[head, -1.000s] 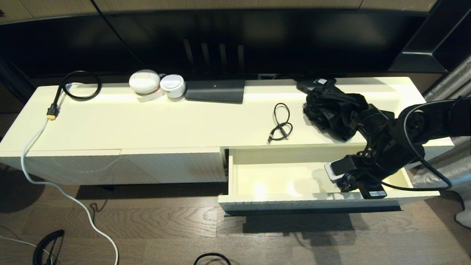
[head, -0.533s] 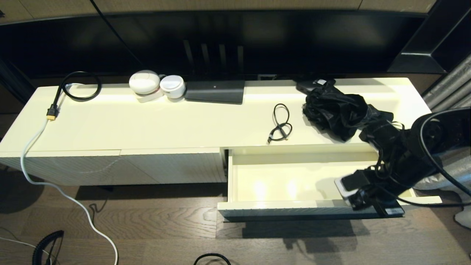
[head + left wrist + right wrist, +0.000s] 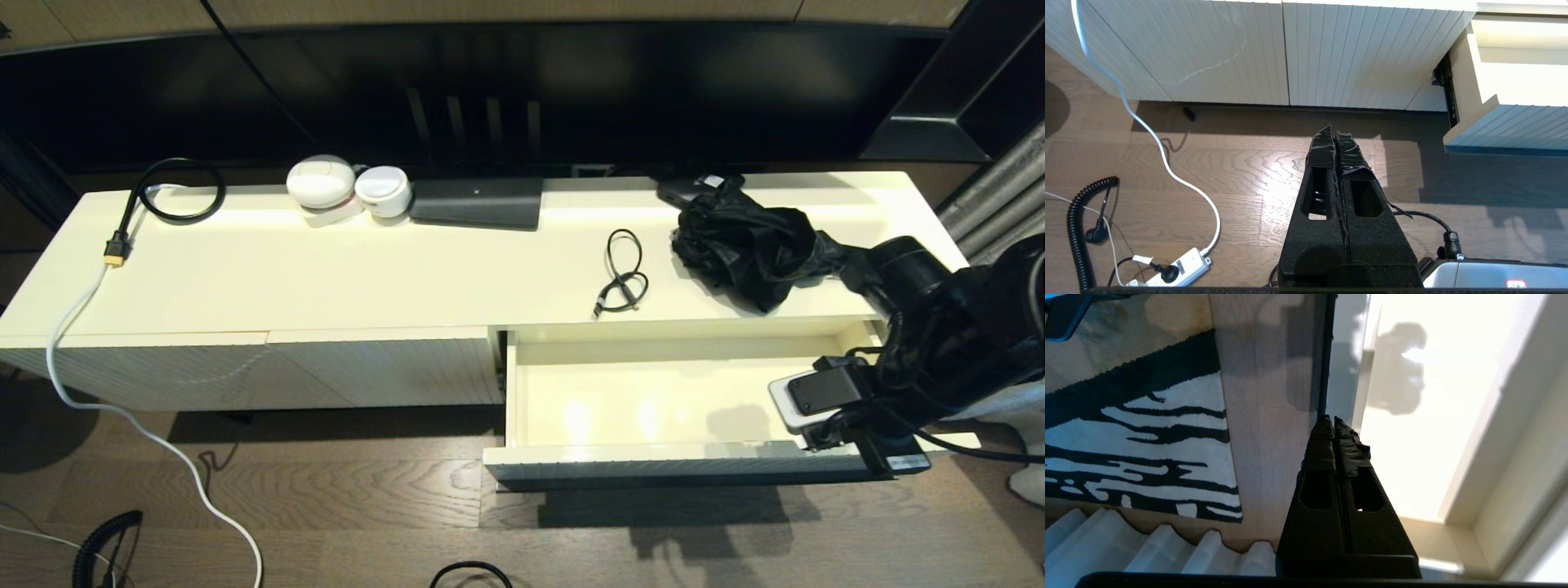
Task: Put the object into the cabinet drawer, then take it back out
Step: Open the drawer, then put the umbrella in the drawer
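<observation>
Two arms belong to this rig, and only the right one is at the cabinet drawer (image 3: 653, 408), which stands pulled out from the low cream cabinet (image 3: 326, 278) with its smooth interior bare and lit. The right gripper (image 3: 1334, 424) sits at the drawer's front right corner, its fingers (image 3: 1323, 445) pressed together with nothing between them; in the right wrist view their tips appear over the drawer front, though whether they touch it cannot be told. The right arm itself reaches in from the right edge of the head view, above the drawer's right end. On the tabletop behind the drawer lies a crumpled black bag (image 3: 751, 245), with a small looped black cable (image 3: 622, 273) just beside it to the left. Farther left along the back edge sit a flat dark box (image 3: 478, 202) and two white rounded devices (image 3: 347, 186), and a black cable with a yellow-tipped plug (image 3: 114, 253) rests near the left end. The left gripper (image 3: 1334, 134) hangs over the wooden floor (image 3: 1229, 171) in front of the ribbed cabinet panels (image 3: 1290, 53), fingers closed on each other and empty, well apart from the drawer.
</observation>
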You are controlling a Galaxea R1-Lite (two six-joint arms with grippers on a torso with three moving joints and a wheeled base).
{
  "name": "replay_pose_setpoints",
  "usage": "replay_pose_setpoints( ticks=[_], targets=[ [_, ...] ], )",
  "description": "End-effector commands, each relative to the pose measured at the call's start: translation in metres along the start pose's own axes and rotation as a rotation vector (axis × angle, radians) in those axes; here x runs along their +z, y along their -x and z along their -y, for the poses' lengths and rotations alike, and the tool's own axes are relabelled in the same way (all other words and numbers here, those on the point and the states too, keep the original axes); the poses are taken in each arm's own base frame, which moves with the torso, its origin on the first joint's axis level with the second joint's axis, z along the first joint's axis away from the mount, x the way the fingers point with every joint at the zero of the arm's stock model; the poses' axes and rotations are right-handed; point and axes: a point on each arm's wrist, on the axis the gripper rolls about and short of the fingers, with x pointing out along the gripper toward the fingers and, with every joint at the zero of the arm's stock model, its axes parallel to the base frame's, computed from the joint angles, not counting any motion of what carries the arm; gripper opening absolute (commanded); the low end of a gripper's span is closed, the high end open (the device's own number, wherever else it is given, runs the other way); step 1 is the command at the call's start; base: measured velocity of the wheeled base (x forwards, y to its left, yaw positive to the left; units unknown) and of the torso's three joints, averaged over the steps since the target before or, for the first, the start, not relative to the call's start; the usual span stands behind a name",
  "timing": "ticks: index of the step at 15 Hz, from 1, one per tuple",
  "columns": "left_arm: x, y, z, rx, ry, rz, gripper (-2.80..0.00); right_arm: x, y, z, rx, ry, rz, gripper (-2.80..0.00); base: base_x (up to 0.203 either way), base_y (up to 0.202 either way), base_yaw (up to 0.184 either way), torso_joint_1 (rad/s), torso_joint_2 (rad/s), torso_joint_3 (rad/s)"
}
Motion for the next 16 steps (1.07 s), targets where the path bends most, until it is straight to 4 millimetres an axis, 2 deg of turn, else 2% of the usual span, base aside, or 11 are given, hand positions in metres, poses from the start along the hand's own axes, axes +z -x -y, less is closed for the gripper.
replay_pose_setpoints(
  ticks=[1,5,6,7,8,9,13,16],
  targets=[
    [0.000,0.000,0.000,0.002,0.001,0.001,-2.80,0.002,0.061,-0.021,-0.068,0.015,0.007,-2.80,0.000,0.000,0.000,0.000,0.00,0.000],
    [0.000,0.000,0.000,0.000,0.001,0.000,-2.80,0.002,0.131,-0.055,-0.229,0.020,0.010,-2.80,0.000,0.000,0.000,0.000,0.00,0.000],
    [0.000,0.000,0.000,0.001,0.001,0.001,-2.80,0.001,0.140,-0.055,-0.279,0.000,0.017,-2.80,0.000,0.000,0.000,0.000,0.00,0.000],
    [0.000,0.000,0.000,0.002,0.001,0.001,-2.80,0.001,0.141,-0.052,-0.322,-0.007,0.025,-2.80,0.000,0.000,0.000,0.000,0.00,0.000],
    [0.000,0.000,0.000,0.001,0.001,0.001,-2.80,0.001,0.138,-0.049,-0.364,-0.005,0.030,-1.65,0.000,0.000,0.000,0.000,0.00,0.000],
    [0.000,0.000,0.000,0.001,0.001,0.001,-2.80,0.001,0.131,-0.046,-0.410,0.001,0.035,0.00,0.000,0.000,0.000,0.000,0.00,0.000],
    [0.000,0.000,0.000,0.002,0.001,0.001,-2.80,-0.001,0.098,-0.032,-0.505,0.024,0.045,0.00,0.000,0.000,0.000,0.000,0.00,0.000],
    [0.000,0.000,0.000,0.001,0.001,0.001,-2.80,-0.008,0.084,-0.010,-0.542,0.066,0.026,0.00,0.000,0.000,0.000,0.000,0.00,0.000]
  ],
)
